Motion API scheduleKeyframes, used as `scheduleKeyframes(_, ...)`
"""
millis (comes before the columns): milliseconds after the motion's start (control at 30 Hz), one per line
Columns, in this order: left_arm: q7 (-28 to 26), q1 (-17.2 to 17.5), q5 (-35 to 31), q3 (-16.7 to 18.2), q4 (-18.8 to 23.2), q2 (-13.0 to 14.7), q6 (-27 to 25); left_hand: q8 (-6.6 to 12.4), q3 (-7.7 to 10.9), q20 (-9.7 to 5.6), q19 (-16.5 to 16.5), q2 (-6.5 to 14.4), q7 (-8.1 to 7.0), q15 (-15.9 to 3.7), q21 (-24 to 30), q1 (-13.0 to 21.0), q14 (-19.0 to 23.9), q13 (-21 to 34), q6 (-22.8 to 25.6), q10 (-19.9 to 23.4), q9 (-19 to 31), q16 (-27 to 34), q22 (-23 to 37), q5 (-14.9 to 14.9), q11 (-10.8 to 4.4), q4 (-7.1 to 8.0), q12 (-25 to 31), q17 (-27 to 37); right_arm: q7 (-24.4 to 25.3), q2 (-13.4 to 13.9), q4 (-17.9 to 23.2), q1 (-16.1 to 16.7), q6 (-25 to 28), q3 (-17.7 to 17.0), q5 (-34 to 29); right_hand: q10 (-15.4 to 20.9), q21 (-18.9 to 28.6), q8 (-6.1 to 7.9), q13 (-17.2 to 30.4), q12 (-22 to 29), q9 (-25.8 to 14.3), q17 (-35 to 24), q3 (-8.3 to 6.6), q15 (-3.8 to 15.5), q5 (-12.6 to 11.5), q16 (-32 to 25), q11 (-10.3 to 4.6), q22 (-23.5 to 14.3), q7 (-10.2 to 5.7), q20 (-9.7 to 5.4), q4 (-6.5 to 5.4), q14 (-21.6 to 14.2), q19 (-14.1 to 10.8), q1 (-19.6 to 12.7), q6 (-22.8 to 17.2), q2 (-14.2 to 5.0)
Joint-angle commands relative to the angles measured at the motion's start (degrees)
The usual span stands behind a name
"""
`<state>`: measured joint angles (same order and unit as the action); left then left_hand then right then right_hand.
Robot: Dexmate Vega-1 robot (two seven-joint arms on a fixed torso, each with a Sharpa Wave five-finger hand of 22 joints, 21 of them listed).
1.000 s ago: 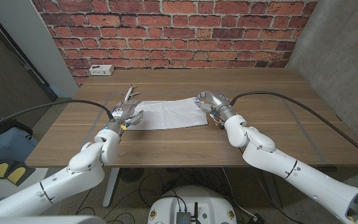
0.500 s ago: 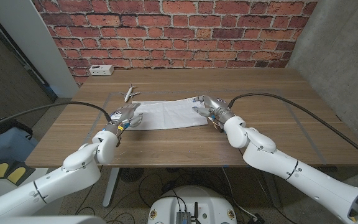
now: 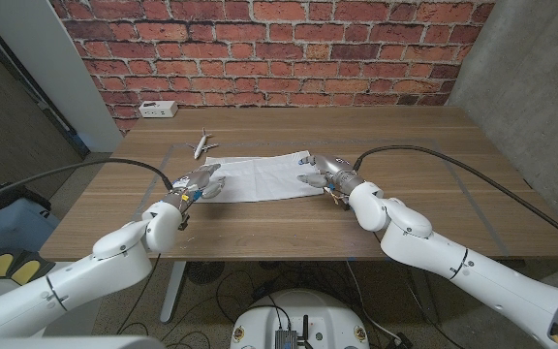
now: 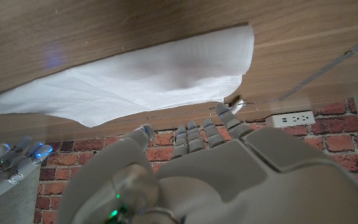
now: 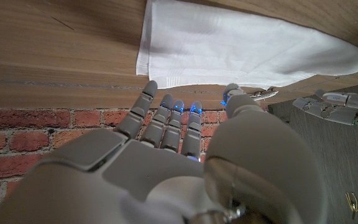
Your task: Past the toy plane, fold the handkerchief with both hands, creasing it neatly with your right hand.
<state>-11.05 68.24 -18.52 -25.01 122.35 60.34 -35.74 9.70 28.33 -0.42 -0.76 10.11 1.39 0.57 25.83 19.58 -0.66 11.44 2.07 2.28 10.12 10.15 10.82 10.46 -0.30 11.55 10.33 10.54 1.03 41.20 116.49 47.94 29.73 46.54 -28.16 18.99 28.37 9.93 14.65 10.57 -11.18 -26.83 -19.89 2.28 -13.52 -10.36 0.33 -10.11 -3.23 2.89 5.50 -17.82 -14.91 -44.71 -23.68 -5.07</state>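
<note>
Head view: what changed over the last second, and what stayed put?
Both hands barely moved and stayed by the handkerchief: the left hand near the toy plane at the cloth's left end, the right hand at its right end. Neither holds it now. The folded cloth and plane stayed put.

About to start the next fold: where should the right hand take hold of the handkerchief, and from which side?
Probably its near right corner. The handkerchief lies flat and already folded into a long strip, so only its edges offer a pinch. The right hand sits open at that end; come in from the right, low over the table, and slide fingers under the hem.
</note>
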Motion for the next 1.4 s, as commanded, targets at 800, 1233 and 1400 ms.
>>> scheduleKeyframes(800,4.83,-5.24,6.70,-3.68,-1.45,3.17,1.33,0.26,-4.63,-0.10,-2.23,-1.17,0.18,0.27,-0.74,-10.05,-2.58,-0.54,-3.16,-2.38,0.13,0.30,0.45,1.65,0.03,-0.24,0.57,0.08,-15.41,1.05,1.11,-5.58,6.43,5.92,-7.51,-9.68,-3.64,0.09,-1.40,-0.32,0.10,3.90,1.46,0.93,2.16,-0.04,-1.11,-0.12,-0.76,1.83,3.26,9.91,3.45,-0.14,10.42,1.98)
scheduleKeyframes(1233,10.30,-8.75,7.43,-5.92,-2.43,4.29,1.41,0.33,-7.40,-0.54,-2.79,-4.43,0.10,0.12,-1.47,-13.21,-3.24,-0.63,-4.24,-2.61,0.02,0.20,0.10,1.88,-0.13,-1.59,0.80,-0.25,-16.92,-0.64,-0.96,-7.05,7.03,7.87,-11.23,-11.14,-4.41,0.27,-1.74,-0.05,0.15,5.22,1.01,0.81,2.52,-0.17,-1.02,-0.09,-0.99,1.74,4.22,11.43,3.67,-1.94,12.42,2.29)
scheduleKeyframes(1400,10.84,-9.22,8.20,-6.00,-3.10,4.43,2.70,0.32,-7.88,-0.28,-2.75,-5.11,0.63,0.24,-1.66,-13.59,-3.21,-0.63,-4.68,-2.37,0.00,0.25,-0.03,1.97,0.19,-2.01,0.99,-0.35,-17.35,-1.39,-2.04,-7.74,6.73,8.68,-12.81,-13.39,-5.15,0.31,-2.02,-0.23,0.20,6.54,0.50,1.51,2.91,0.03,-1.53,-0.08,-1.06,1.24,4.56,13.63,3.86,-4.05,14.31,2.66)
